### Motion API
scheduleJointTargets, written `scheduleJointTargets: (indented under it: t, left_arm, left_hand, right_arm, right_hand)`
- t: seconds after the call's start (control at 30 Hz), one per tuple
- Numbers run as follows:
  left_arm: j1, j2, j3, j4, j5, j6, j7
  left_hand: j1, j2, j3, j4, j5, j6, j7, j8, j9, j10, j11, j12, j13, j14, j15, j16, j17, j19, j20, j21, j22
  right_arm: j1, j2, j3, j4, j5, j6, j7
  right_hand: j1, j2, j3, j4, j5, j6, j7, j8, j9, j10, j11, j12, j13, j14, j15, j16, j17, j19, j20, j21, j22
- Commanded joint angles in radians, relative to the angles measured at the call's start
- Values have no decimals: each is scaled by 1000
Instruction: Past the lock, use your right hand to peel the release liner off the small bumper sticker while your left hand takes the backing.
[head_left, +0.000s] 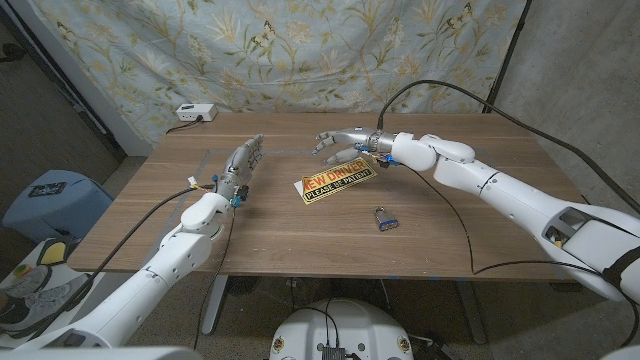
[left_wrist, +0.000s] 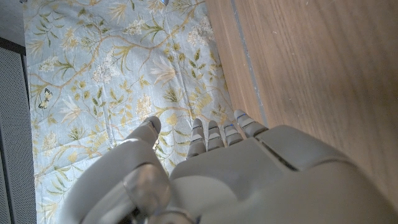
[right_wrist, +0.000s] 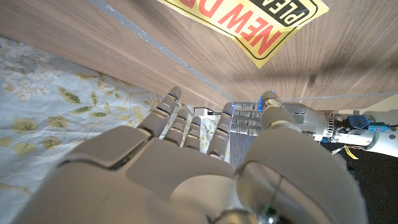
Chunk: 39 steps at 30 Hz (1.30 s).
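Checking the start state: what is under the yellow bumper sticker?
The bumper sticker lies on its white liner on the wooden table, past the lock. The liner can be seen sticking out at its left end. The right hand hovers beyond its far end, holding nothing.

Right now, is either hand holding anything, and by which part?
Nothing is held. The right hand hovers open beside the bumper sticker; the left hand is open too.
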Motion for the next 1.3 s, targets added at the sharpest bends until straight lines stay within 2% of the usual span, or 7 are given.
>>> scheduleJointTargets:
  t: [0.03,0.33,0.87,1.3]
  left_arm:
    - [9,-1,1,-10,0,6,7]
    - [24,-1,2,-28,1,10,22]
    - [51,2,-1,-57,5,26,58]
    - [54,-5,-1,-45,-6,31,56]
  left_hand:
    - [-6,0,5,-4,6,7,-4,-2,1,7,1,2,2,0,11,3,2,11,0,-4,3]
    - [-8,0,6,-4,6,8,-4,-2,1,7,-2,1,2,1,13,3,2,12,1,-5,3]
    - [-12,1,9,-5,6,14,-3,0,1,7,-1,1,2,1,13,2,2,13,1,-6,3]
    - [-13,3,11,-6,7,17,-2,1,2,9,1,1,2,2,13,2,2,14,1,-6,3]
  right_arm:
    - [33,21,-47,42,-54,26,4]
    - [49,38,-72,78,-77,57,-10]
    - [121,106,-135,212,-101,142,-24]
    - [176,155,-181,316,-118,177,-50]
  right_hand:
    - [21,-1,1,7,5,-3,-2,-2,3,-21,-4,-3,1,-24,5,-5,5,-14,-2,-4,1]
    - [38,3,3,9,5,7,-4,2,5,-53,-8,-6,2,-45,10,-5,7,-21,1,-3,2]
    - [55,7,7,7,5,16,-4,6,6,-65,-10,-2,2,-53,14,-2,8,-34,13,-5,1]
    - [67,8,9,7,5,21,-4,7,7,-70,-11,1,2,-54,16,1,9,-37,15,-4,1]
